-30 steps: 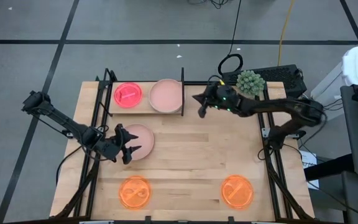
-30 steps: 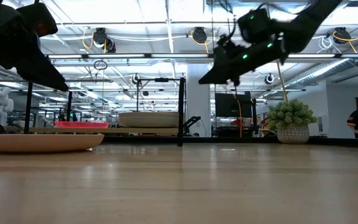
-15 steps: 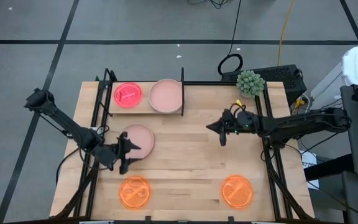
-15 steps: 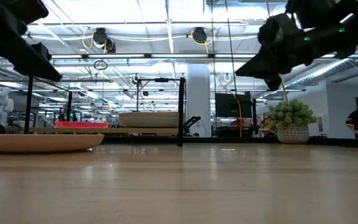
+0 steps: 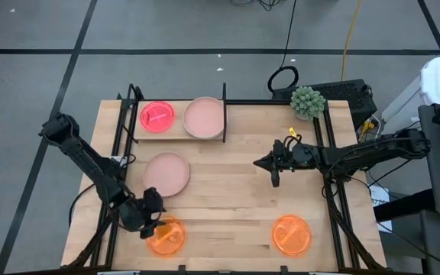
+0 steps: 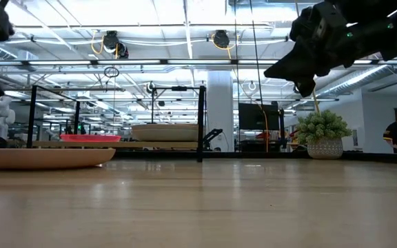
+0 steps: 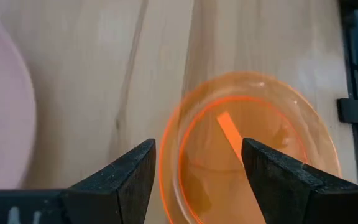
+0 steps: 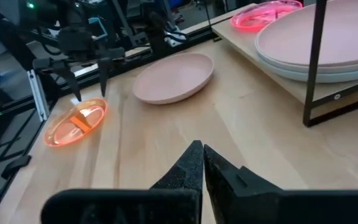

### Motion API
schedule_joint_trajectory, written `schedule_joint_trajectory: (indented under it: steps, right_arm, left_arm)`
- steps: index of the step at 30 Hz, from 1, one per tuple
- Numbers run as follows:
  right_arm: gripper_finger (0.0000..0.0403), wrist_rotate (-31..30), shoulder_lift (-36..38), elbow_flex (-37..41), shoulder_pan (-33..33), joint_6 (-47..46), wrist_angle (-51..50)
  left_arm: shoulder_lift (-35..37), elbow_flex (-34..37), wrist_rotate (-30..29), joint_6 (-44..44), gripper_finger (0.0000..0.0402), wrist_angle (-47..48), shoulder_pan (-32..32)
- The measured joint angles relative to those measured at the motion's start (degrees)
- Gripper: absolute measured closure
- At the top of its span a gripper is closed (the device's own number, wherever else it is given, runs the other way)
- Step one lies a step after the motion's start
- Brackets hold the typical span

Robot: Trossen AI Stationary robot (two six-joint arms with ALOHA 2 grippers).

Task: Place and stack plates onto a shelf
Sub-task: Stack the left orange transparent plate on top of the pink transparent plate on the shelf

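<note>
At the table's front-left corner: left gripper, fingers spread wide, poised directly above the near-left orange plate; in the left wrist view the two fingertips straddle the plate's rim on its pink-plate side, with the plate's centre lying at the right fingertip. Plate is round, so no long axis; what matters is the rim edge, which sits between the open fingers. Judgement: this arm is much the nearer to that plate and is placed to drop and pinch the rim. Item two: pale-pink plate, flat on the tabletop, between the shelf and the orange plate, just beside the left gripper's position on the shelf side. Item three: second orange plate, front-right, well apart from both grippers. Item four: shelf at the back-left, carrying a neon pink plate and a stack of larger pale plates side by side. Item five: right gripper, fingers pressed together on nothing, raised over the table's mid-right, waiting. Potted plant at the back-right edge
</note>
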State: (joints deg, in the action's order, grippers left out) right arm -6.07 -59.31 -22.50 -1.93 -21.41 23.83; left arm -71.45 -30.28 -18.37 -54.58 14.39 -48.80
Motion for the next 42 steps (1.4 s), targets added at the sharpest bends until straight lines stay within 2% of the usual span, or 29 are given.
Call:
schedule_joint_trajectory:
  steps: [8,20,31,42]
  right_arm:
    - [0.0403,0.07,0.02,-0.04,-0.07,3.09,2.32]
    - [0.0403,0.11,0.02,-0.04,-0.07,6.08,2.51]
    - [0.0403,0.11,0.02,-0.04,-0.07,6.28,2.53]
    - [0.0403,0.11,0.02,-0.04,-0.07,6.35,2.54]
  left_arm:
    - [-0.55,-0.38,2.6,-19.55,0.0158,8.26,-3.34]
    - [-5.0,-0.18,5.91,-25.6,0.0167,8.92,-6.09]
    - [-5.47,-0.13,6.58,-25.75,0.0298,6.83,-6.07]
    - [-5.47,-0.13,6.34,-26.13,0.0384,6.69,-6.05]
